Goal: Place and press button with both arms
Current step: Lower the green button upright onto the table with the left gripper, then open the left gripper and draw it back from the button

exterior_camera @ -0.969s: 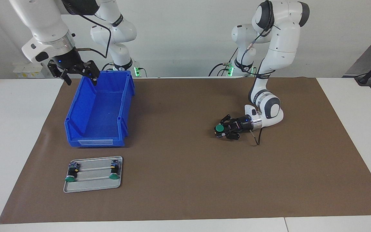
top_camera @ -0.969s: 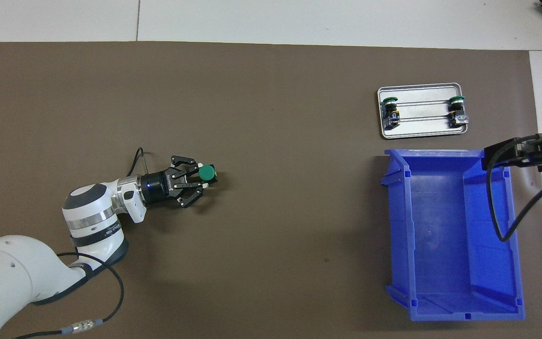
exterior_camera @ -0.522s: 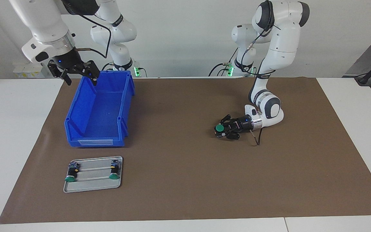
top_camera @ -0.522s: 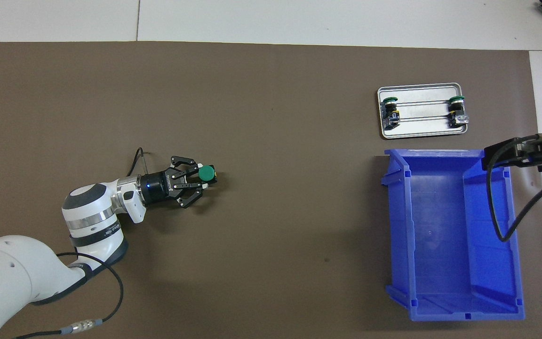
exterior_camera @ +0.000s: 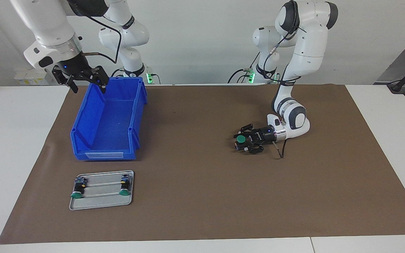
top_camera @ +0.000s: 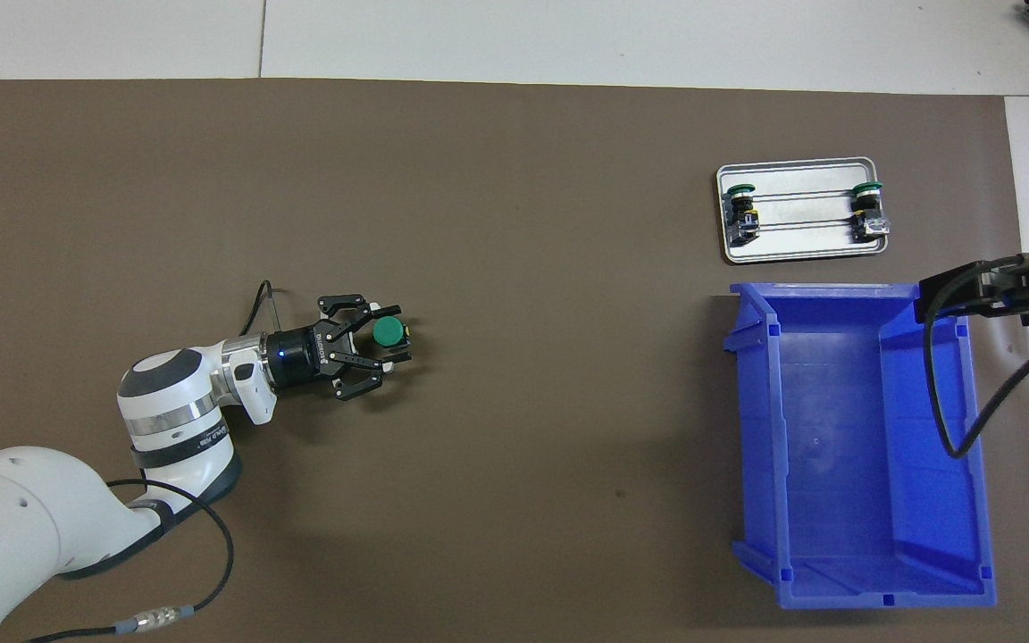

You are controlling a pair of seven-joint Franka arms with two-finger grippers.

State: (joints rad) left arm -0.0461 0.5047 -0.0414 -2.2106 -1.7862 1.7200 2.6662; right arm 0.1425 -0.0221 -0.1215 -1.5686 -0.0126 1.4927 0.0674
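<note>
The green-capped button (exterior_camera: 239,139) (top_camera: 387,331) stands on the brown mat toward the left arm's end of the table, cap up. My left gripper (exterior_camera: 241,142) (top_camera: 392,335) lies low and sideways around it. Its fingers are spread open on either side of the button, apart from the cap. My right gripper (exterior_camera: 87,85) hangs open and empty over the blue bin's end farthest from the robots, where the right arm waits. Only part of it (top_camera: 966,296) shows in the overhead view.
A large blue bin (exterior_camera: 83,117) (top_camera: 934,464) sits at the right arm's end of the mat. Farther from the robots than the bin lies a small metal tray (exterior_camera: 100,201) (top_camera: 800,247) holding two more green-capped buttons.
My left gripper's fingers have spread apart and let go of the button, which stays in place on the mat. The right arm has not moved.
</note>
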